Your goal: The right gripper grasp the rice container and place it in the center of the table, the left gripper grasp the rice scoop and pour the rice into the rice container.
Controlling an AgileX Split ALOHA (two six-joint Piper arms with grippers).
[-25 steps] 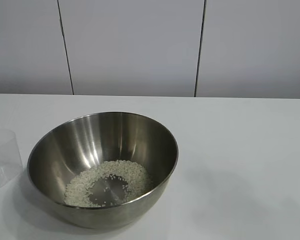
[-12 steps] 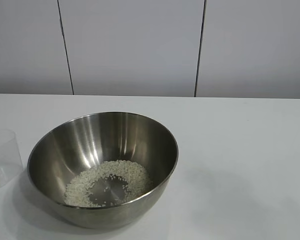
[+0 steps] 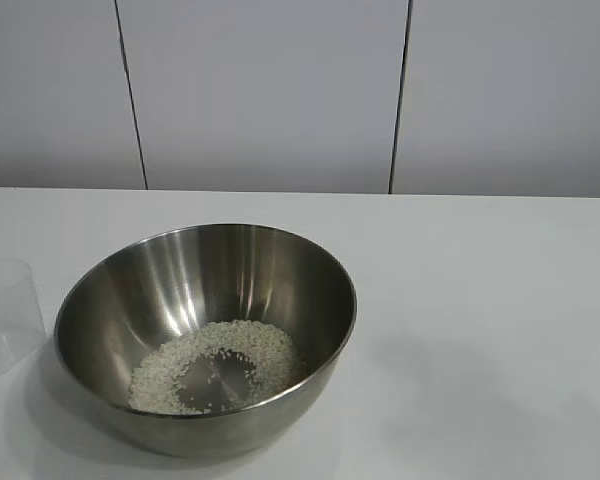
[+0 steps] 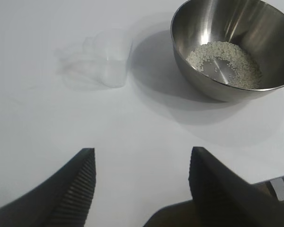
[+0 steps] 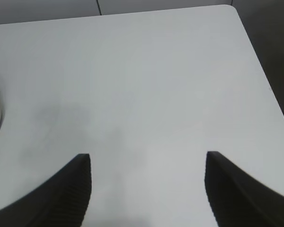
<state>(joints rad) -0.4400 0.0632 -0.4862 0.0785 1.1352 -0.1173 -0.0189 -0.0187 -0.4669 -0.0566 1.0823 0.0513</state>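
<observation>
On the white worktop [image 3: 480,300], the round steel bowl [image 3: 206,335] holds white rice [image 3: 218,365]; the clear plastic cup [image 4: 109,59] stands empty at its nine o'clock. My left end effector [image 4: 141,177] is half-open, empty; I judge pouring done, retreat next.

No text, label or number is legible anywhere.

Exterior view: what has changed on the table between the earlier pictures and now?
Nothing visibly changed. The steel bowl stands in the same place with the rice in its bottom, and the clear plastic cup stays beside it at the view's left edge, empty and apart from the bowl. No hand is in this view.
</observation>
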